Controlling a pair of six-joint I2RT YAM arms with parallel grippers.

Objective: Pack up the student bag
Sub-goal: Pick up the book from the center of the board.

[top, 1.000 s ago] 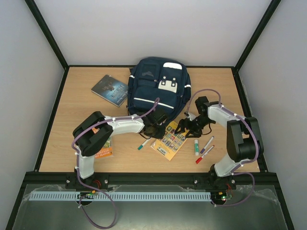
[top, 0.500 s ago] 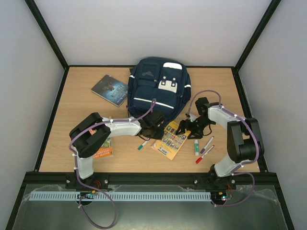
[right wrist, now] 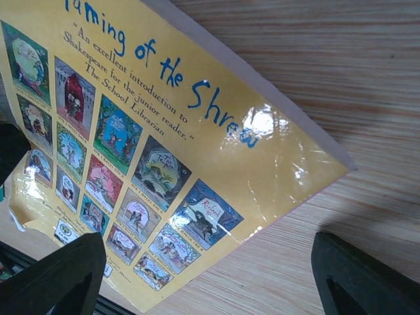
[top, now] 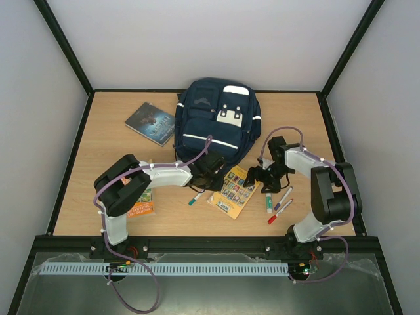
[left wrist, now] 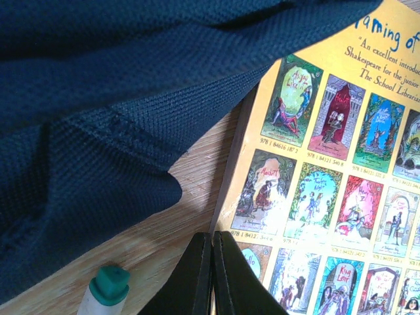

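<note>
The backpack (top: 216, 121) lies at the far middle of the table (top: 105, 141), its near hem draped over the yellow book (top: 233, 190). The left gripper (left wrist: 211, 275), fingers pressed together, noses the book's edge (likely to pry it up). The right gripper (right wrist: 207, 262) is spread wide astride the opposite corner.

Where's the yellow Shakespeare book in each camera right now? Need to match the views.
Top external: yellow book lies mid-table, at the student bag's near edge.
Left wrist: yellow book fills the right side, bag fabric upper left.
Right wrist: yellow book covers the left and centre.
Shared landmark: the wooden table under it.
</note>
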